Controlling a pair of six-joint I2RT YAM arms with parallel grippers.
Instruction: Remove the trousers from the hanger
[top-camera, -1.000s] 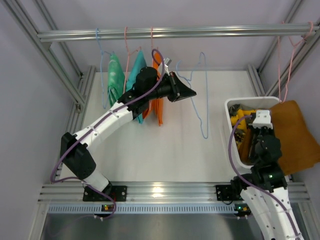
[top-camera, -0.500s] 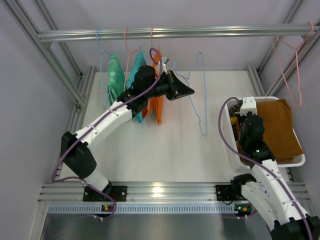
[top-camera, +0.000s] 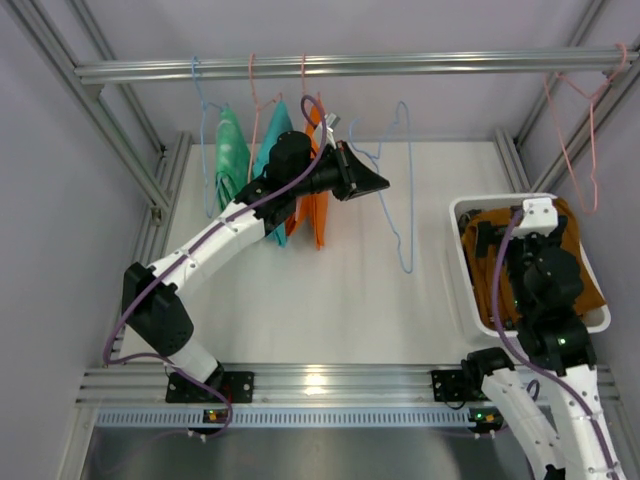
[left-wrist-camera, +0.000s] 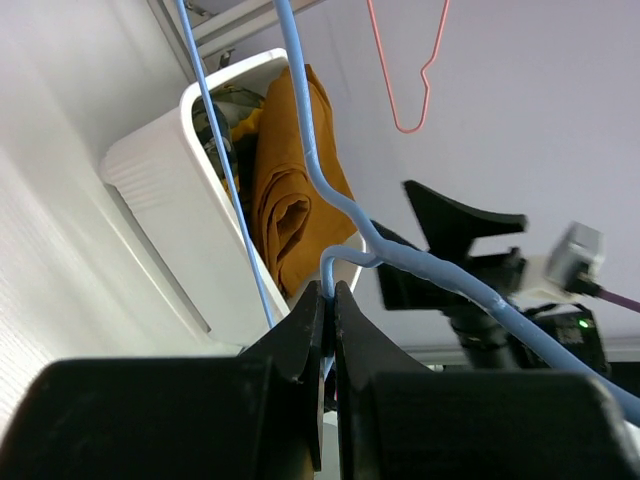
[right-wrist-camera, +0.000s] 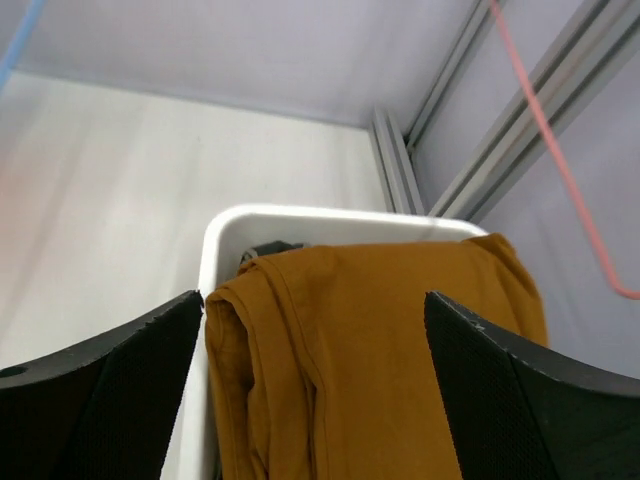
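Brown trousers (right-wrist-camera: 380, 340) just landed in the bin (right-wrist-camera: 300, 215), so that pair's done. Right gripper (right-wrist-camera: 312, 310) spread wide, left gripper (left-wrist-camera: 328, 300) pinching blue hanger (left-wrist-camera: 310, 150).

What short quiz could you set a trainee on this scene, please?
1. True or false: the brown trousers lie in the white bin.
2. What is the left gripper clamped on? A) the blue hanger B) a trouser leg C) the rim of a tub
3. How many pairs of trousers hang from the rail?

Key: 1 true. 2 A. 3 three: the green trousers, the teal trousers and the orange trousers.
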